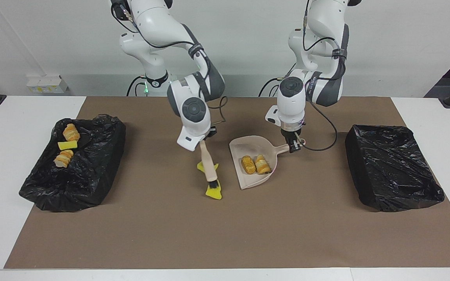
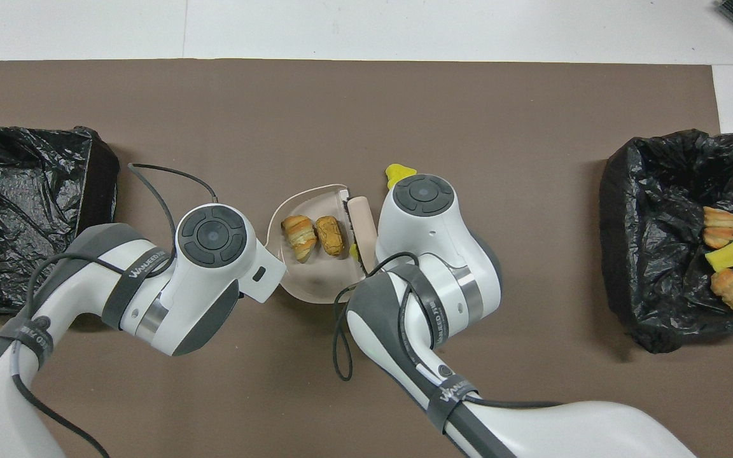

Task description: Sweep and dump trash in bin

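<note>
My right gripper (image 1: pixel 204 141) is shut on the top of the beige brush (image 1: pixel 208 164), which slants down to the brown mat. Its black bristles are near a yellow sponge piece (image 1: pixel 213 192) (image 2: pixel 398 173). A smaller yellow scrap (image 1: pixel 203 167) lies against the brush handle (image 2: pixel 361 219). Just toward the left arm's end sits the beige dustpan (image 1: pixel 250 145) (image 2: pixel 315 283), holding two golden-brown pastries (image 1: pixel 255 164) (image 2: pixel 314 236). My left gripper (image 1: pixel 293 144) is shut on the dustpan's handle. In the overhead view both grippers are hidden under their hands.
A black-lined bin (image 1: pixel 92 183) (image 2: pixel 627 210) at the right arm's end holds two pastry pieces and a yellow sponge piece (image 1: pixel 67 145). Another black-lined bin (image 1: pixel 393 183) (image 2: pixel 23 210) stands at the left arm's end. White table borders the brown mat.
</note>
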Tool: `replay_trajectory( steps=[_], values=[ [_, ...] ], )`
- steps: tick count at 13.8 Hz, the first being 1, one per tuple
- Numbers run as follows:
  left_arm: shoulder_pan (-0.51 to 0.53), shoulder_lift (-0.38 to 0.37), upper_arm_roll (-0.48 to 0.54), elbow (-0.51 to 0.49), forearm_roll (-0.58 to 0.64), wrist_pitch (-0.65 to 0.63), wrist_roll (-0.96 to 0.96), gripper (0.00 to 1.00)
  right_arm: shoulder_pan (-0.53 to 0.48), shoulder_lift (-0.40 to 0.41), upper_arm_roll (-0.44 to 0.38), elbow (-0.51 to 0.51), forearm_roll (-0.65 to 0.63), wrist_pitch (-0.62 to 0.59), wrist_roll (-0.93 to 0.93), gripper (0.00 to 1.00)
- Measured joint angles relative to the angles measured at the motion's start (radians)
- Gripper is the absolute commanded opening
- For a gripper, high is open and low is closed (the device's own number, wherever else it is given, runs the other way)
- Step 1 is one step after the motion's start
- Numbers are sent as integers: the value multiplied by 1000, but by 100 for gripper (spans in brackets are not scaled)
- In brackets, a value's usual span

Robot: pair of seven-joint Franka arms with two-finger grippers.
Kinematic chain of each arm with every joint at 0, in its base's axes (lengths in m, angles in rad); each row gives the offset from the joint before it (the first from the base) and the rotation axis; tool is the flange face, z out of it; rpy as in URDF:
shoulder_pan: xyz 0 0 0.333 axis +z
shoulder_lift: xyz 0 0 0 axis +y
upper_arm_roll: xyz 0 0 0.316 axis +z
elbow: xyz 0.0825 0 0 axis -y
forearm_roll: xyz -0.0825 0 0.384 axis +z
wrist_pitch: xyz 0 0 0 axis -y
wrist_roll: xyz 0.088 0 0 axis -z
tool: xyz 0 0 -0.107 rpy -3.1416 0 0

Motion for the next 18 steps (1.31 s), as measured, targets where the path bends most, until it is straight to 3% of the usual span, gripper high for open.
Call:
replay_trajectory(
  steps=[5,10,12,18],
  values=[
    [0,0,0,0,0,0,0,0,-6,-1,-5,30,229,5,4,0],
    [0,0,0,0,0,0,-1,0,-124,-20,-9,114,253,-123,-2,0],
    [0,0,0,0,0,0,-1,0,-149,-25,-14,131,204,-138,-2,0],
    [0,0,0,0,0,0,-1,0,-155,-13,-20,129,-165,-120,-2,0]
  ],
)
